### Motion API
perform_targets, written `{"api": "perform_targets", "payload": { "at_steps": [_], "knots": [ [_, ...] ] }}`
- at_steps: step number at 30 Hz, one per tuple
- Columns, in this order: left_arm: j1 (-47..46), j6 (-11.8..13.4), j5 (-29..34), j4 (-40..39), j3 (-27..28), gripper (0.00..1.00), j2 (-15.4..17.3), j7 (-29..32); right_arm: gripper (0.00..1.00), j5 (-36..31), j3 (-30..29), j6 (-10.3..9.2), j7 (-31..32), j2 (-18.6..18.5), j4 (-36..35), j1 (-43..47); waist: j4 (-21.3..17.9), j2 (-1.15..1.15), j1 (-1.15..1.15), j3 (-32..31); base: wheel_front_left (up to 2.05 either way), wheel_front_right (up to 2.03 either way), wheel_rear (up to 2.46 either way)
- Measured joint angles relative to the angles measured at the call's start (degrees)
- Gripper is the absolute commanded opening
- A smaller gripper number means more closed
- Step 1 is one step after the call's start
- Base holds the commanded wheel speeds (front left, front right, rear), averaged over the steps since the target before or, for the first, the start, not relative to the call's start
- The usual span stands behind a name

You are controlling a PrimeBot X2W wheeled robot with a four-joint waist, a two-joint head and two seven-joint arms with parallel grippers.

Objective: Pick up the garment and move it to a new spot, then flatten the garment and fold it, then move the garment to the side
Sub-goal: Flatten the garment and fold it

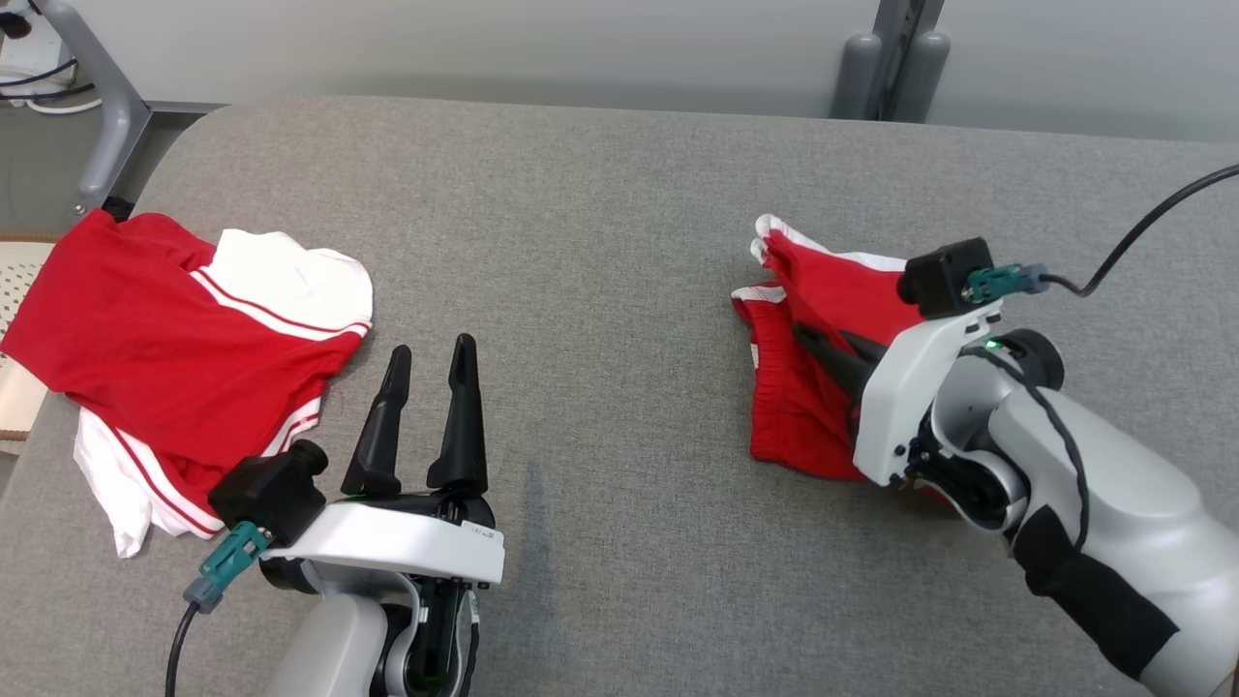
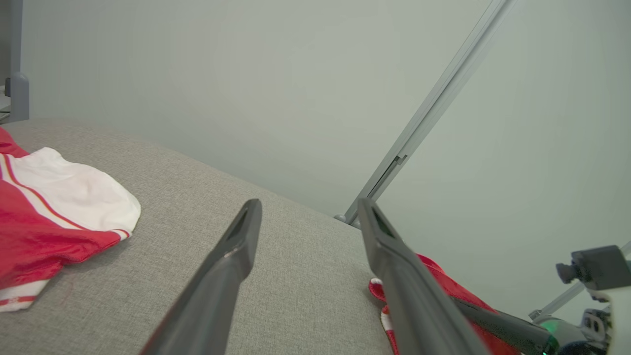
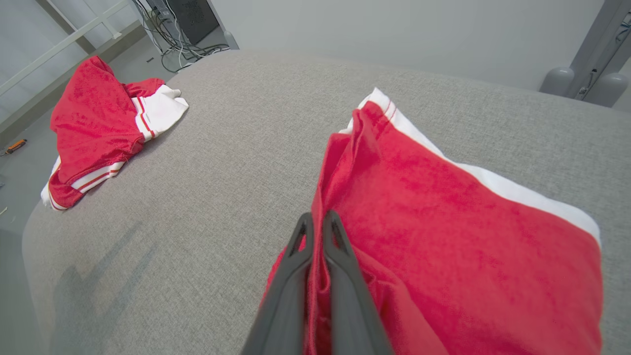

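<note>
Heading our list: one garment (image 1: 803, 407) (image 3: 468, 222) (image 2: 443, 283), red with a white side band and a gathered red waistband. It is bunched on the right part of the surface (image 1: 619, 242), which is covered in grey woven fabric.

Item two: right hand (image 1: 823, 339) (image 3: 318, 219). We find its two dark fingers pressed together on a raised fold of red cloth at the garment's left edge. The rest of the garment lies on the surface.

Item three: left hand (image 1: 433, 347) (image 2: 309, 204). Its fingers are set wide apart with nothing between them. It hovers over bare surface at the near left, well apart from the garment.

Item four: second garment (image 1: 165, 358) (image 2: 44, 236) (image 3: 93, 123), red with white sleeves and thin red-and-white stripes. It is crumpled at the surface's far-left edge, just beside the left hand, and we see no contact between them.

Item five: two grey posts (image 1: 891, 68) stand behind the surface's far edge, against a pale wall.
</note>
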Motion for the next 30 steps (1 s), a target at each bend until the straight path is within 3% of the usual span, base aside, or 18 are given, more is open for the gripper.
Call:
{"api": "perform_targets", "payload": {
  "at_steps": [12, 13, 14, 15, 16, 21, 30],
  "knots": [
    [0.5, -0.1, 0.0, 0.3, -0.2, 1.00, 0.0, 0.0, 0.00, -1.8, 2.2, 0.00, -4.1, 4.0, 5.7, 0.9, 0.1, 0.00, 0.00, -0.2, 0.00, 0.00, 0.00],
    [0.5, -0.1, 0.0, 0.4, -0.2, 1.00, 0.0, 0.0, 0.31, -1.9, 2.2, 0.00, -4.5, 4.3, 6.3, 0.9, 0.1, 0.00, 0.00, -0.2, 0.00, 0.00, 0.00],
    [0.5, -0.1, 0.0, 0.4, -0.3, 1.00, 0.0, 0.0, 0.49, -1.8, 2.2, 0.00, -4.9, 4.6, 6.9, 0.9, 0.1, 0.00, 0.00, -0.3, 0.00, 0.00, 0.00],
    [0.5, -0.1, 0.0, 0.5, -0.3, 1.00, 0.0, 0.0, 0.92, -1.6, 2.1, -0.01, -5.5, 5.0, 7.1, 1.1, 0.2, 0.00, 0.00, -0.3, 0.00, 0.00, 0.00],
    [0.5, -0.1, 0.0, 0.6, -0.4, 1.00, 0.0, 0.0, 1.00, -1.1, 2.0, 0.00, -5.9, 5.3, 7.1, 1.3, 0.2, 0.00, 0.00, -0.3, 0.00, 0.00, 0.00],
    [0.6, 0.0, 0.0, 0.6, -0.3, 1.00, 0.0, 0.0, 1.00, 0.8, 2.2, 0.00, -8.3, 4.8, 5.5, 2.0, -0.1, 0.00, 0.00, -0.5, 0.00, 0.00, 0.00],
    [1.2, 0.0, 0.0, 0.6, -0.3, 1.00, 0.0, 0.0, 1.00, 3.6, -0.7, 0.00, -13.0, 0.6, 1.2, 3.7, -1.2, 0.00, 0.00, -1.0, 0.00, 0.00, 0.00]
  ]
}}
